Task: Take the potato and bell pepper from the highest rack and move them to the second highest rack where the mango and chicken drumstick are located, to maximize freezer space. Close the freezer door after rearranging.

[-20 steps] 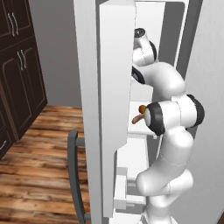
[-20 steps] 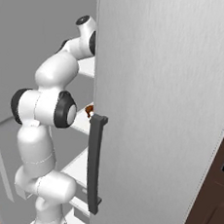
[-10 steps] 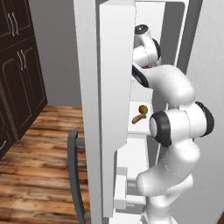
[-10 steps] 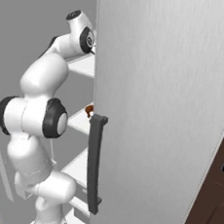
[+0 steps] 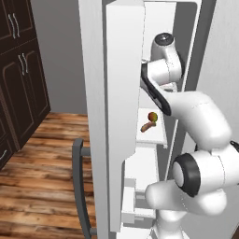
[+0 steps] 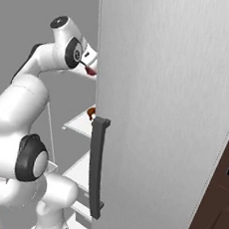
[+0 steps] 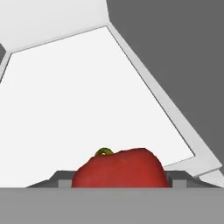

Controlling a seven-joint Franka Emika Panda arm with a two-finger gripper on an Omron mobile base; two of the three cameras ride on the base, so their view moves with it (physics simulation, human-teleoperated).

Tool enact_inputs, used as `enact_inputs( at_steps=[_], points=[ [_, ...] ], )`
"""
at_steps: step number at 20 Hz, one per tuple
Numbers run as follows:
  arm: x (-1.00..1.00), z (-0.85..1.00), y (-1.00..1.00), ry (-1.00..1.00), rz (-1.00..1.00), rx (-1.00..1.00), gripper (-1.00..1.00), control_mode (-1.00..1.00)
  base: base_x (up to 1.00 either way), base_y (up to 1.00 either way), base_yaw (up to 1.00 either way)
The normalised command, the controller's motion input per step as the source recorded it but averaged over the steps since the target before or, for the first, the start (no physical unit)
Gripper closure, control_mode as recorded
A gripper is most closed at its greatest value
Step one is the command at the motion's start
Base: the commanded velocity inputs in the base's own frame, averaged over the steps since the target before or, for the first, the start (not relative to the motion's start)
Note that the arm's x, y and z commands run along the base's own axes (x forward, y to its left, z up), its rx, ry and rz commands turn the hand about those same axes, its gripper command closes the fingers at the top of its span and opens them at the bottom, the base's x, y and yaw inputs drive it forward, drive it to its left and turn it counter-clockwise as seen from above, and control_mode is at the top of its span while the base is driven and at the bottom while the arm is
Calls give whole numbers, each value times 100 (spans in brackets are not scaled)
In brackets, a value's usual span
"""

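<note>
From the left base camera I see the freezer door (image 5: pixel 119 116) swung open on the left, and past it the mango (image 5: pixel 152 116) and chicken drumstick (image 5: pixel 147 126) lie together on the second highest rack (image 5: pixel 156 135), with my arm reaching up to the rack above. On the right base camera a sliver of red sits at the gripper (image 6: pixel 91 67). Through the hand camera the bell pepper (image 7: pixel 120 169) sits between my fingertips (image 7: pixel 178 180), jaws about half open and apparently closed on it, though I cannot confirm contact. I judge it light, glossy and slippery, hollow enough to dent, so I would squeeze gently across its broad middle.
</note>
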Motion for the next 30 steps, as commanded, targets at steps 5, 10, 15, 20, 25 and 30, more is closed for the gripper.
enact_inputs(
  at_steps=[5,10,15,20,25,30],
  points=[
    [-100,-3,17,0,18,4,100,-100,0,0,0],
    [-86,-23,17,6,11,0,100,-100,0,0,0],
    [-36,-74,15,12,6,0,100,-100,0,0,0],
    [0,-75,18,11,9,-6,100,-100,0,0,0],
    [37,-73,3,0,9,-19,100,-100,0,0,0],
    [58,-66,0,0,12,-13,100,-100,0,0,0]
  ],
)
